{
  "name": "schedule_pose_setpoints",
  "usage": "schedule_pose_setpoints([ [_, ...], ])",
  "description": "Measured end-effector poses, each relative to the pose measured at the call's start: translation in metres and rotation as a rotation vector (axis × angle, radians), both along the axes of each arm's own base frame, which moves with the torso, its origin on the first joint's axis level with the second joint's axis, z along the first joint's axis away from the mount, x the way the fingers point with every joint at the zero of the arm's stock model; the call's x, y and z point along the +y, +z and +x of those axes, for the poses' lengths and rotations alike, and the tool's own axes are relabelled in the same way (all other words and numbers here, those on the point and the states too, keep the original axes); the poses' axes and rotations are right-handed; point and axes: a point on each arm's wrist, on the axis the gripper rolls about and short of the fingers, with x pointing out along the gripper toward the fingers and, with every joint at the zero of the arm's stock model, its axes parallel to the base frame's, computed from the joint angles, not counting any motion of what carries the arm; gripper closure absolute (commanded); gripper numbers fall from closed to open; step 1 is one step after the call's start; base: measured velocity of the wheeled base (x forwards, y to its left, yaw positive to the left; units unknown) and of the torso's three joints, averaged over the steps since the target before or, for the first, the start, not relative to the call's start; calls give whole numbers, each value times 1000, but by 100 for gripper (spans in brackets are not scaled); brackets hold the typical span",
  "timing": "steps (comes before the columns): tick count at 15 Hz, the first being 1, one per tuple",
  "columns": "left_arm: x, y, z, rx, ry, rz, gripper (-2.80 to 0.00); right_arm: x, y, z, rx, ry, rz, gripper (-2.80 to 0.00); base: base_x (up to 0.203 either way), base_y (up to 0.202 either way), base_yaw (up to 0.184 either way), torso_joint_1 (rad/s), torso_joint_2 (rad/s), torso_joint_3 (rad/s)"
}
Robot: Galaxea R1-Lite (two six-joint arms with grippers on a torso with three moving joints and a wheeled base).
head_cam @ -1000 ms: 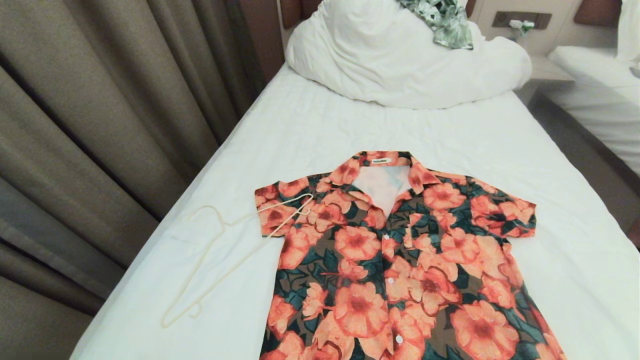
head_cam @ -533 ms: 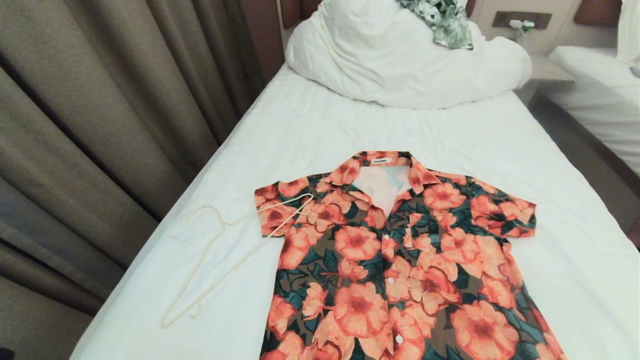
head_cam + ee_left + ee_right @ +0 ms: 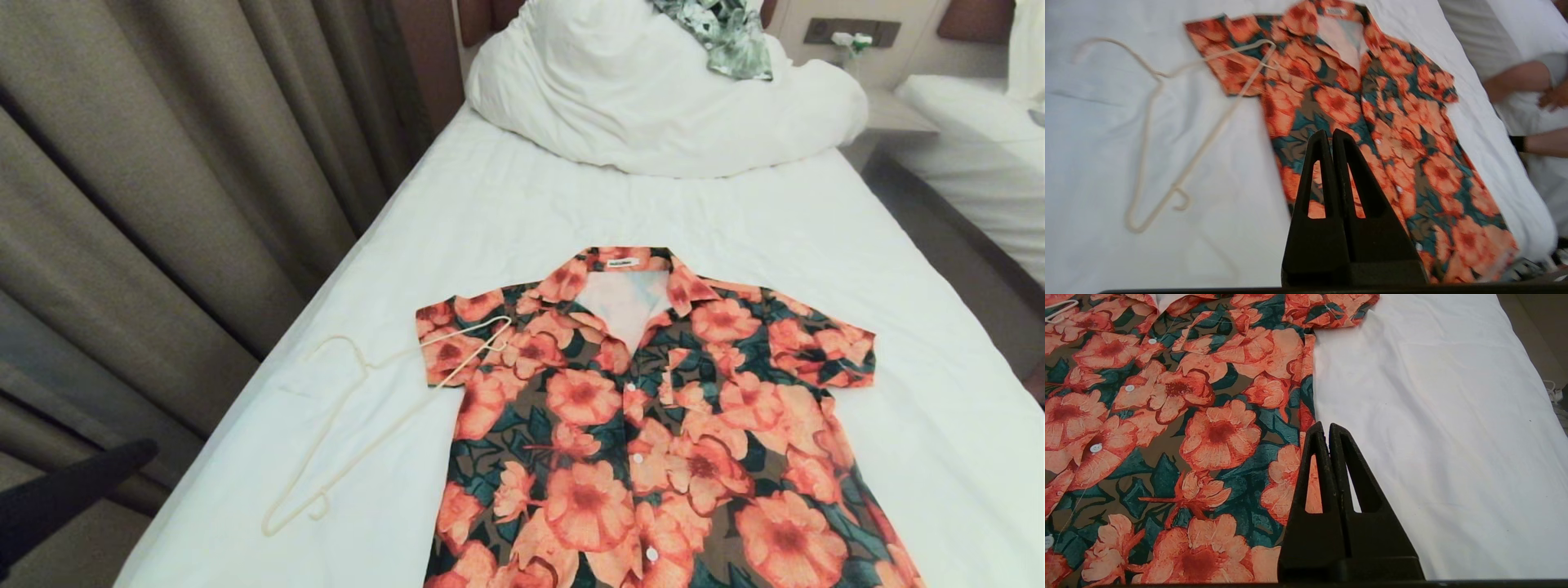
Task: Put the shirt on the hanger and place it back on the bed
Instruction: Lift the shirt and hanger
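The shirt (image 3: 653,425) lies buttoned and flat at centre frame on the bed (image 3: 522,212), the hanger (image 3: 359,416) overlapping its left-hand sleeve (handy for threading), both grippers, left gripper (image 3: 1332,136) and right gripper (image 3: 1327,429), closed and empty.

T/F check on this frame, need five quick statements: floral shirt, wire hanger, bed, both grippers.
1. The orange-flowered short-sleeved shirt lies flat on the white-sheeted bed, collar toward the pillow. True.
2. The thin cream wire hanger is already inside the shirt. False: it lies beside the shirt on the sheet, one end resting on a sleeve.
3. The left gripper holds the hanger. False: its fingers are shut on nothing, by the bed's left edge.
4. The right gripper is shut and empty. True.
5. A green-and-white leaf-print garment covers the shirt. False: it sits on the white duvet at the head.
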Motion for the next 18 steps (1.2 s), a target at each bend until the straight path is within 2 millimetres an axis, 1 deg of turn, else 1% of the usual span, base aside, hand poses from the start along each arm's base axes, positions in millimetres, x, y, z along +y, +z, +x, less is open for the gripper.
schedule_pose_setpoints([
  [3, -6, 13, 43, 91, -63, -2, 0, 0, 0, 0, 0, 0, 0, 0, 0, 0, 0, 0, 0, 0],
  [4, -3, 13, 59, 114, -75, -6, 0, 0, 0, 0, 0, 0, 0, 0, 0, 0, 0, 0, 0, 0],
  [6, 10, 8, 86, 156, -98, -15, 0, 0, 0, 0, 0, 0, 0, 0, 0, 0, 0, 0, 0, 0],
  [8, 30, -5, 111, 210, -147, -40, 0, 0, 0, 0, 0, 0, 0, 0, 0, 0, 0, 0, 0, 0],
  [10, 46, -23, 132, 252, -225, -64, 0, 0, 0, 0, 0, 0, 0, 0, 0, 0, 0, 0, 0, 0],
  [13, 63, -51, 159, 291, -295, -62, 0, 0, 0, 0, 0, 0, 0, 0, 0, 0, 0, 0, 0, 0],
  [16, 81, -71, 184, 286, -352, -66, 0, 0, 0, 0, 0, 0, 0, 0, 0, 0, 0, 0, 0, 0],
  [18, 90, -89, 199, 295, -371, -49, 0, 0, 0, 0, 0, 0, 0, 0, 0, 0, 0, 0, 0, 0],
])
